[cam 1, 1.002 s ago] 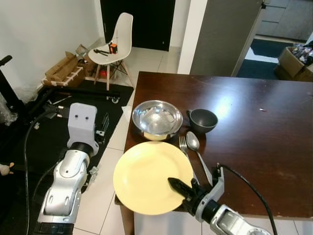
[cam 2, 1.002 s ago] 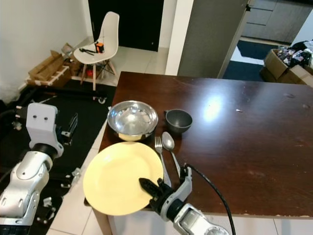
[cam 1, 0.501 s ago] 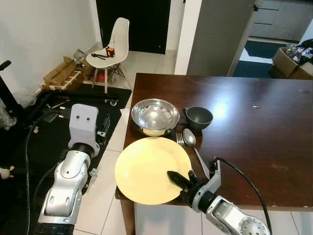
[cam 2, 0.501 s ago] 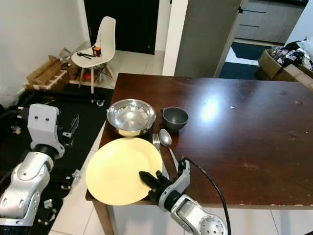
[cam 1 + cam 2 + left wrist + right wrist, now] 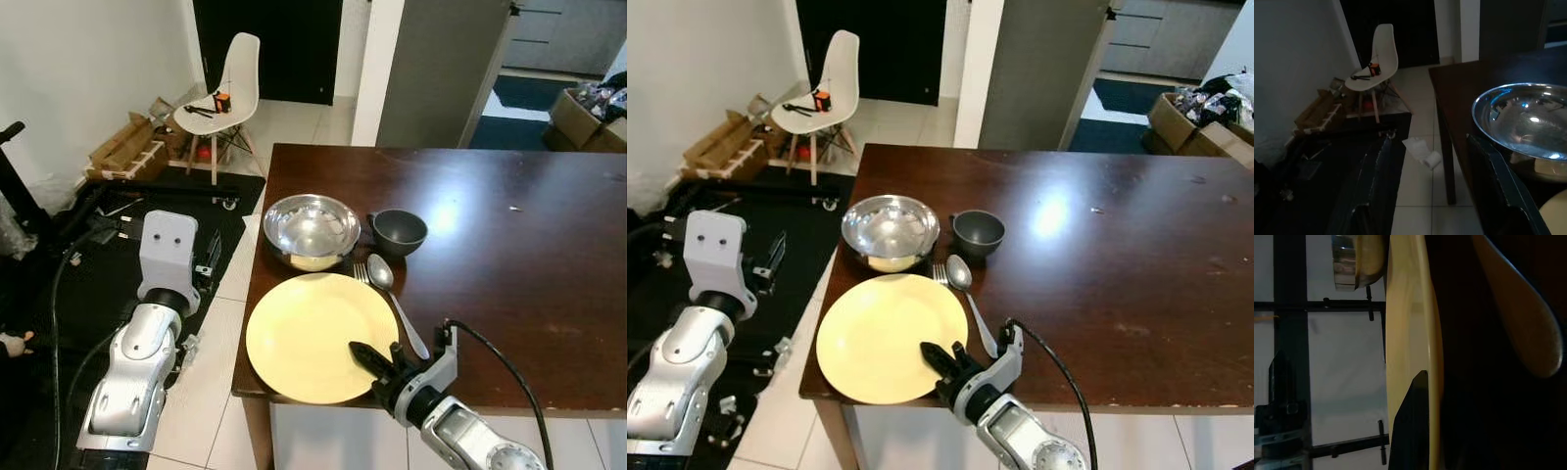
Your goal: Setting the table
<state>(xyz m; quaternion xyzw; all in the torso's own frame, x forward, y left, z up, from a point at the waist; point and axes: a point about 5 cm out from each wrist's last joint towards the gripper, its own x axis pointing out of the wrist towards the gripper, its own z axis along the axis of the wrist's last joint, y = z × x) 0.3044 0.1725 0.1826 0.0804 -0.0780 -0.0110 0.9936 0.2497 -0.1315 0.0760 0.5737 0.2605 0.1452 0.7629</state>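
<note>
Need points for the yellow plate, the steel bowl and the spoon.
yellow plate (image 5: 309, 333), left eye view, on the bare middle of its face.
steel bowl (image 5: 312, 229), left eye view, on the inside of the bowl.
spoon (image 5: 960, 273), right eye view, on its head beside the fork.

The surface (image 5: 509, 255) is dark wood, polished enough to throw a glare. The bowl (image 5: 312, 229) at centre is shiny mirror-like metal; the spoon (image 5: 383, 277) and fork (image 5: 361, 273) beside it are bright metal too. The plate (image 5: 318, 333) looks smooth, matt yellow. The cup (image 5: 399, 232) is dull dark grey. The floor (image 5: 211, 343), lower left, is glossy pale tile.
</note>
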